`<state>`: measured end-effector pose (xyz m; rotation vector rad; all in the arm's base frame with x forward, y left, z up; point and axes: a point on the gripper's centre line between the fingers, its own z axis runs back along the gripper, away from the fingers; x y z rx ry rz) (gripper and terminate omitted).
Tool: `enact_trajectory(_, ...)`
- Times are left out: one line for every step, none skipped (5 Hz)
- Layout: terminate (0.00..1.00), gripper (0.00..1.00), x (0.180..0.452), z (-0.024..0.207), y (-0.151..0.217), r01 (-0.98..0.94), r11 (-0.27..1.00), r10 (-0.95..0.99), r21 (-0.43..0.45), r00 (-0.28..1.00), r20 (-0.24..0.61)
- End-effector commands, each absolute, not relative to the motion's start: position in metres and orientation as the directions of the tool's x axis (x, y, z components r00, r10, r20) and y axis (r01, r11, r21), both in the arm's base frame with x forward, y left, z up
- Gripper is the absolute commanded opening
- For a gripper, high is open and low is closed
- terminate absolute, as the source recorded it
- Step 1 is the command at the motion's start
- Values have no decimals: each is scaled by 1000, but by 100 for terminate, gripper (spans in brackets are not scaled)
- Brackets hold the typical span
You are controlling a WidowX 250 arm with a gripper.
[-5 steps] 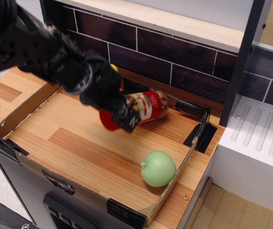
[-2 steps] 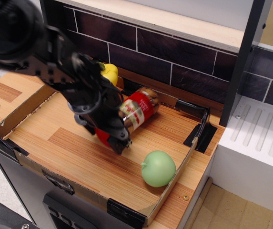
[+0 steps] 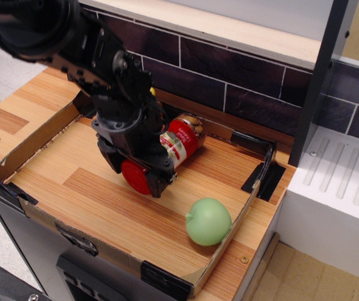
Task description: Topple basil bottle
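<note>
My gripper (image 3: pixel 143 170) is low over the wooden table (image 3: pixel 104 188), and its fingers pinch the bottle (image 3: pixel 178 141) near the red lid (image 3: pixel 134 177). The bottle lies tilted, almost on its side, lid toward the front, in the middle of the low cardboard frame (image 3: pixel 226 241) that borders the table. A green ball (image 3: pixel 208 221) rests near the frame's front right corner, apart from the bottle. Behind the table is a wall of dark tiles (image 3: pixel 229 75) under a pale shelf (image 3: pixel 229 28). At the right stands a white ribbed rack (image 3: pixel 342 182)
</note>
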<state>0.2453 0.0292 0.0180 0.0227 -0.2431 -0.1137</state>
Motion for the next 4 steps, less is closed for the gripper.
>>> enact_trajectory(0, 100, 265, 67, 30, 39, 999, -31, -21, 959, 282)
enact_trajectory(0, 100, 272, 78, 29, 28, 999, -35, 28, 952, 305)
enact_trajectory(0, 100, 272, 78, 29, 28, 999, -35, 28, 952, 305)
enact_trajectory(100, 100, 272, 78, 29, 28, 999, -35, 28, 952, 305)
